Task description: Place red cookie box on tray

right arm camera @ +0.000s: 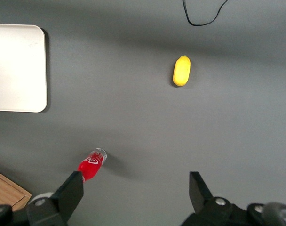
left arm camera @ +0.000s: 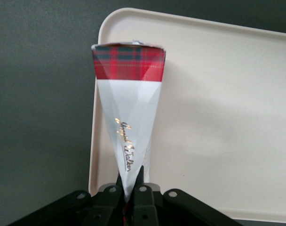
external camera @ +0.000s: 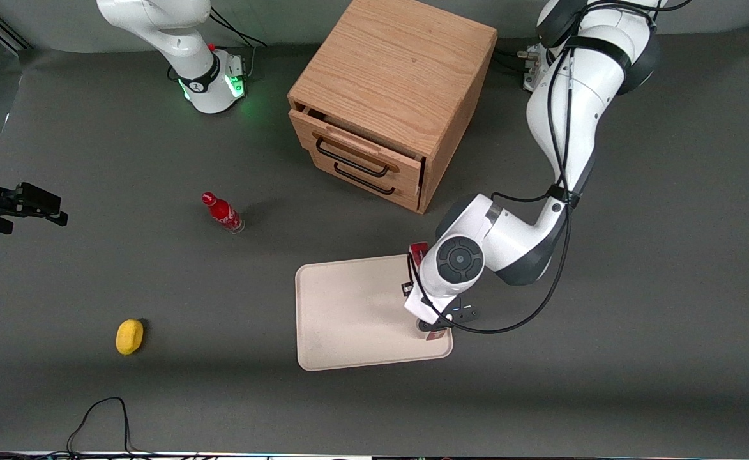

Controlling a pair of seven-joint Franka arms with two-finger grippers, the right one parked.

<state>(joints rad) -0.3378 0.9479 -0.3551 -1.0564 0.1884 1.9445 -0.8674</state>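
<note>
The claw (left arm camera: 129,193) of the left arm is closed tight on the red cookie box (left arm camera: 128,117), its two black fingers (left arm camera: 142,190) pinching the middle of the carton. In the wrist view the box shows a white face with gold script and a red tartan band at the end away from the claw. The box hangs over the tray (left arm camera: 218,122), by the tray's rim at the working arm's end; whether it touches the tray floor I cannot tell.

From the front, the claw (external camera: 430,329) sits over the tray (external camera: 348,313) near the corner closest to the camera at the working arm's end, and only slivers of the red cookie box (external camera: 418,250) show around the wrist. The wooden drawer cabinet (external camera: 390,96) stands farther from the camera than the tray, its top drawer slightly open. A small red bottle (external camera: 222,213) and a yellow lemon (external camera: 129,336) lie on the grey worktop (external camera: 636,358), well apart from the tray toward the parked arm's end.
</note>
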